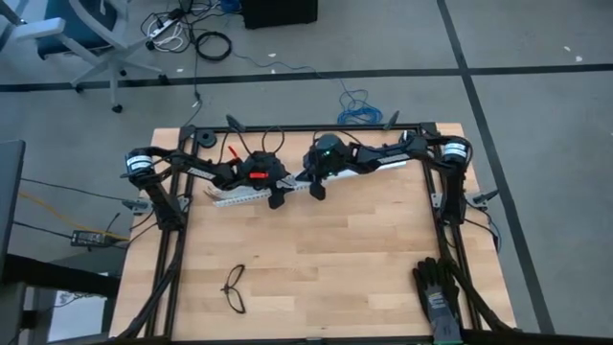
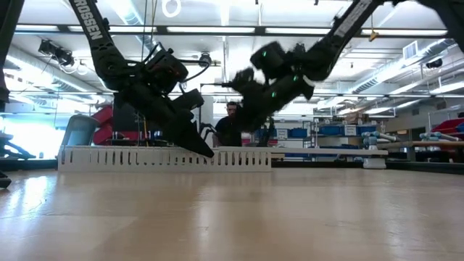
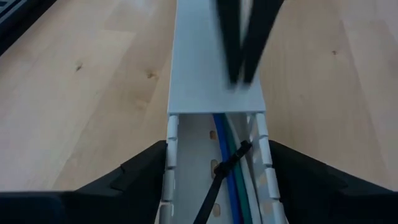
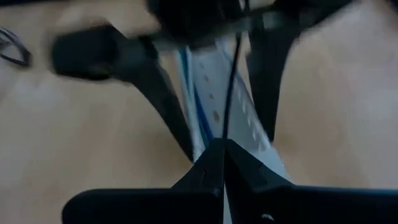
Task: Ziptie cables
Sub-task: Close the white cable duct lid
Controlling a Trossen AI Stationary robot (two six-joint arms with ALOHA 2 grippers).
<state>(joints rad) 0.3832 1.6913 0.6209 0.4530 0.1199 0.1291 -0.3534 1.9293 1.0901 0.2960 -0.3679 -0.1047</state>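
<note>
A white slotted cable duct (image 1: 239, 196) lies on the table near its far edge. One part of it is capped by a flat cover (image 3: 214, 68). In the open part lie the cables (image 3: 231, 180), blue, green and white, with the thin black ziptie (image 3: 225, 171) lying slantwise over them. My left gripper (image 3: 217, 146) has the open part between its fingers. My right gripper (image 3: 241, 68) hovers shut above the cover, short of the ziptie's end (image 3: 245, 146), with nothing seen between its fingers. My left gripper has the duct's open part between its two fingers, one on the outside of each slotted side wall (image 3: 171, 158), right beside the cover's edge. The fingers slant down and lie along the duct. The duct rests flat on the table.
Black-framed glasses (image 1: 235, 290) lie near the table's front left and a black glove (image 1: 439, 292) at the front right. The wood between them and the duct is bare. A person (image 2: 230, 119) stands in the room beyond the far edge.
</note>
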